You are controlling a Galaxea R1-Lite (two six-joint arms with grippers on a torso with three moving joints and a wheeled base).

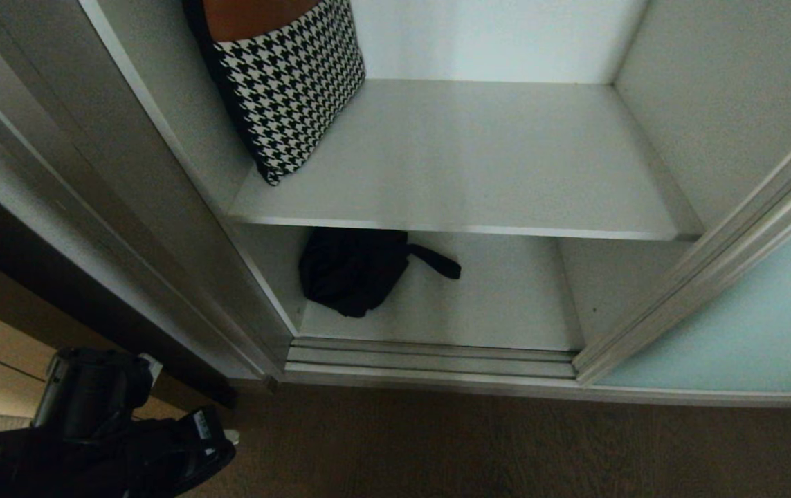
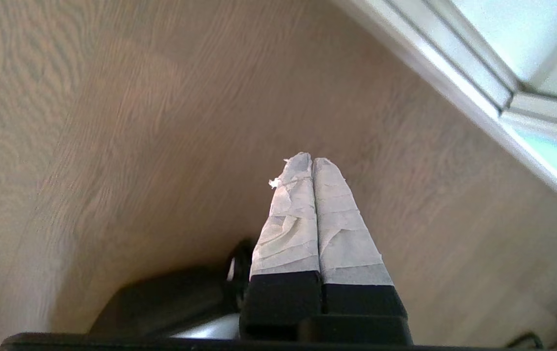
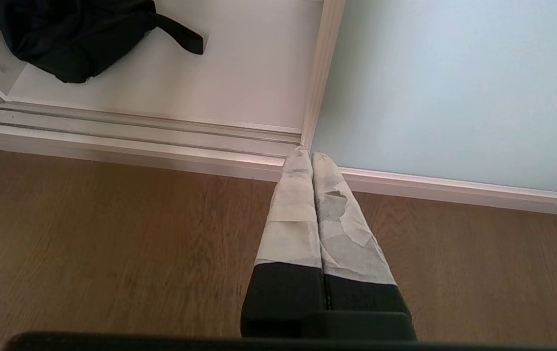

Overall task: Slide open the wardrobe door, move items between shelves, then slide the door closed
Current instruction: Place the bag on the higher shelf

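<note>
Head view: you have the sliding door (image 1: 748, 325) slid right, shelves (image 1: 464, 173) exposed; checked cushion (image 1: 288, 83) at upper shelf's left edge, black bag (image 1: 353, 270) at lower shelf's front left.

Left wrist view: left gripper (image 2: 311, 163) pinched together, empty, over the wood floor (image 2: 112, 146).

Right wrist view: right gripper (image 3: 310, 156) likewise closed, empty, near the floor track (image 3: 137, 131).

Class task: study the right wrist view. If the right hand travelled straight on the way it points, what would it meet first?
Probably the silver floor track where the sliding wardrobe door frame edge begins; the shut right hand aims there, though depth is unclear.
</note>
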